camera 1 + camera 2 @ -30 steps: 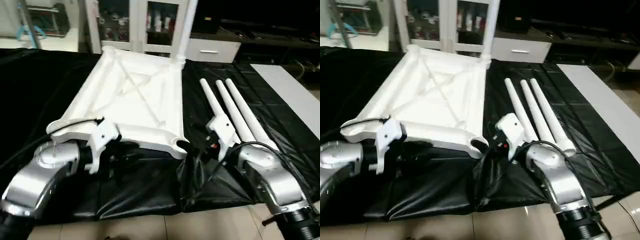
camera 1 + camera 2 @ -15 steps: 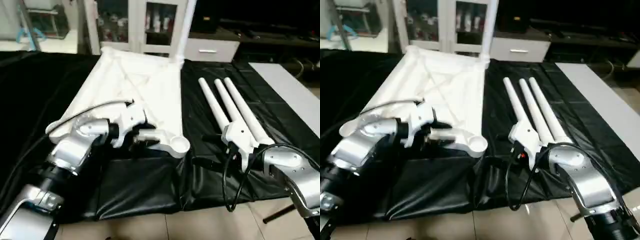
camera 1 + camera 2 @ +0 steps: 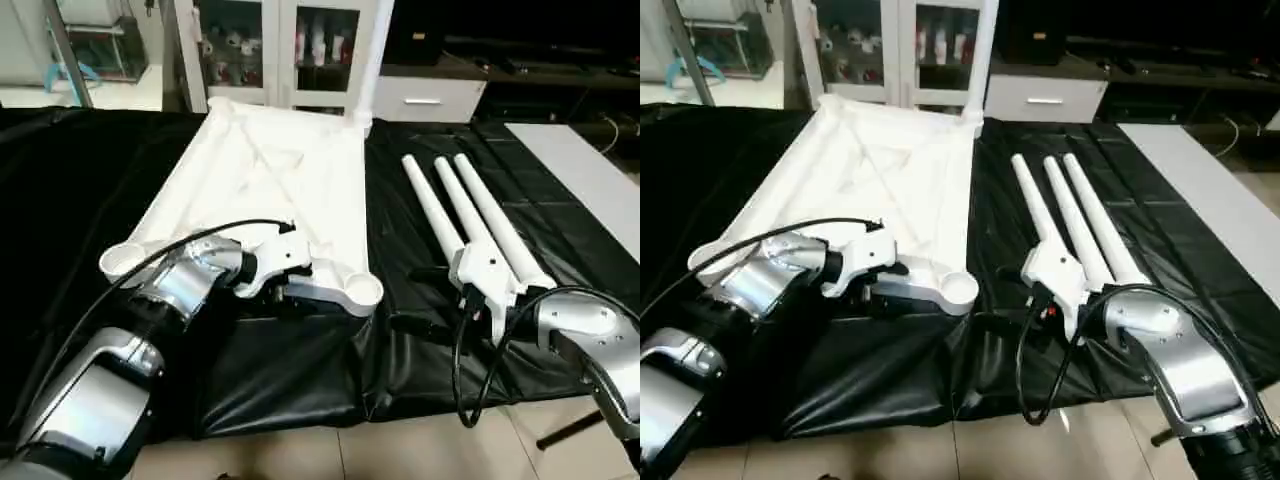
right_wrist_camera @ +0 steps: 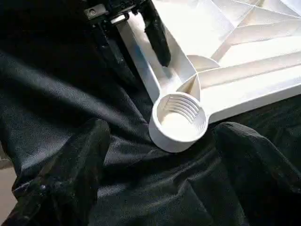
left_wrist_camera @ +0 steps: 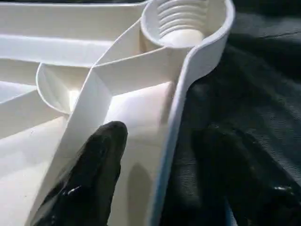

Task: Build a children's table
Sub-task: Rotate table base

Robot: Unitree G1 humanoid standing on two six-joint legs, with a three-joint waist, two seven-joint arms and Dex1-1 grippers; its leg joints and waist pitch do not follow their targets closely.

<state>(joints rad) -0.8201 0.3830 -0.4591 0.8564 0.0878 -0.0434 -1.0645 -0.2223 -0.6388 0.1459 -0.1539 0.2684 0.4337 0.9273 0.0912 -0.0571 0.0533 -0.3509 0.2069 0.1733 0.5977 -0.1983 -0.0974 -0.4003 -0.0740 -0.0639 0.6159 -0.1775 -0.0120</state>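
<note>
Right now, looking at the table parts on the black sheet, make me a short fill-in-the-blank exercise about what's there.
1. The tabletop lies with its ribbed side facing ____.
2. Beside it, ____ loose legs lie side by side.
3. The left pincer straddles the tabletop's ____, one finger inside and one outside.
4. The near socket has ____ inside and no leg in it.

Missing words: up; three; rim; threads

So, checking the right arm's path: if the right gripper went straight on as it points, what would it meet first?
Probably the tabletop's near corner socket, centred ahead of the open right gripper; depth is unclear.
</note>
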